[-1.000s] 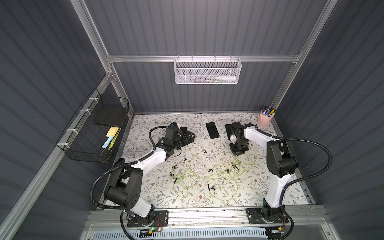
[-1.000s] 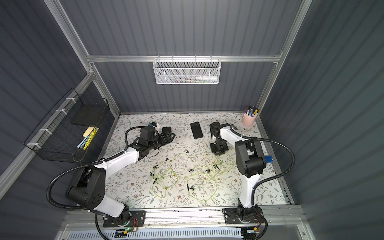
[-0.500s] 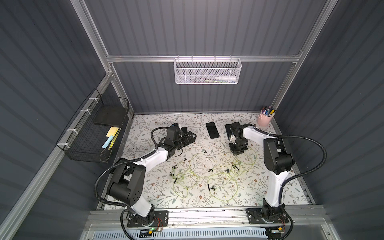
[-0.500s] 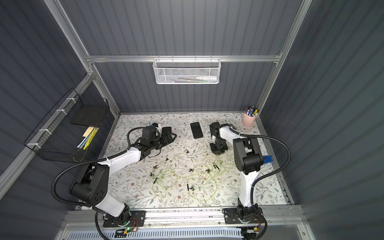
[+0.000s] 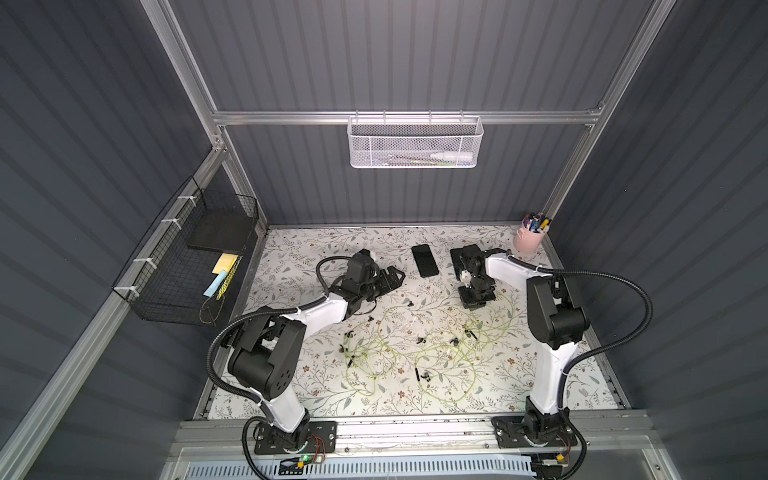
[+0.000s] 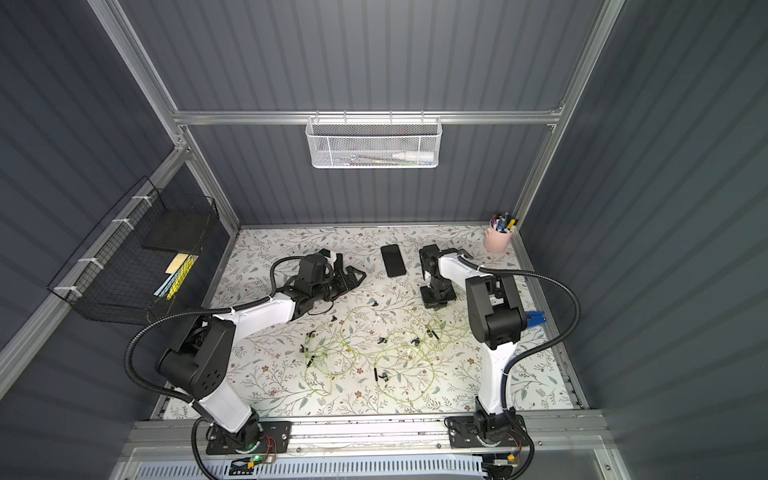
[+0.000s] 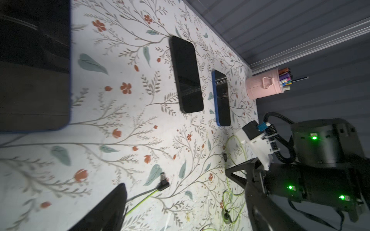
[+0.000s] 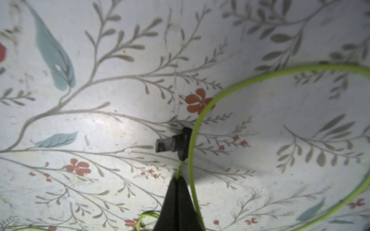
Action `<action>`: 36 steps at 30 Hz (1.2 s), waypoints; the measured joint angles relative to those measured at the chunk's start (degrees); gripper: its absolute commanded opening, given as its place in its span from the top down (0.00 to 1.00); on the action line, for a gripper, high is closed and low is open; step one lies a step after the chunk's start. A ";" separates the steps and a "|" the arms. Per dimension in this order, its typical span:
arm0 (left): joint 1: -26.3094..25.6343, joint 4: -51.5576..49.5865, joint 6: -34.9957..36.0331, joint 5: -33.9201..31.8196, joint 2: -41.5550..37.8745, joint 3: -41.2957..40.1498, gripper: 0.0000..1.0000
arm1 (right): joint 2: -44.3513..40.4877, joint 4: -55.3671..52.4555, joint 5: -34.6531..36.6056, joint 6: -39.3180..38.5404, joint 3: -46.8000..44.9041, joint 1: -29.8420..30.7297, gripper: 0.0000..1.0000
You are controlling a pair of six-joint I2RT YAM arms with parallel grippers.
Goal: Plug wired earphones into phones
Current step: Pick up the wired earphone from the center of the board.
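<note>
The wired earphones lie as tangled yellow-green cords mid-table in both top views. My right gripper points down at the table and is shut on one cord just behind its black plug, which rests on the floral surface. One phone lies flat at the back middle, and a blue-rimmed phone lies beside it, near the right arm. A third dark phone sits close by my left gripper. That gripper is open, with another plug lying loose ahead of it.
A pink pen cup stands in the back right corner. On the back wall hangs a white mesh basket, and a black wire basket hangs on the left wall. Earbuds and cords are scattered between the arms.
My right jaws have closed onto the cord behind the plug. The right arm's elbow has shifted slightly. The left gripper stays open but has moved right, toward the middle.
</note>
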 measured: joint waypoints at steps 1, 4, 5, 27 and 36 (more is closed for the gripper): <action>-0.68 0.92 -0.52 0.31 1.03 0.63 0.08 | -0.46 0.39 -0.37 -0.04 -0.59 0.00 1.00; -2.60 3.58 -2.62 1.27 4.13 1.97 0.10 | -2.36 0.87 -1.40 -0.13 -2.58 0.15 1.00; -2.95 4.24 -3.21 1.46 4.81 2.12 0.10 | -3.21 0.85 -1.73 -0.11 -3.17 0.35 1.00; -6.56 11.67 -11.47 9.57 11.78 3.06 0.61 | -16.70 5.57 -11.28 8.90 -9.46 11.78 1.00; -6.88 8.50 -9.25 11.52 11.78 4.09 0.65 | -15.47 6.25 -11.45 10.01 -8.37 15.52 1.00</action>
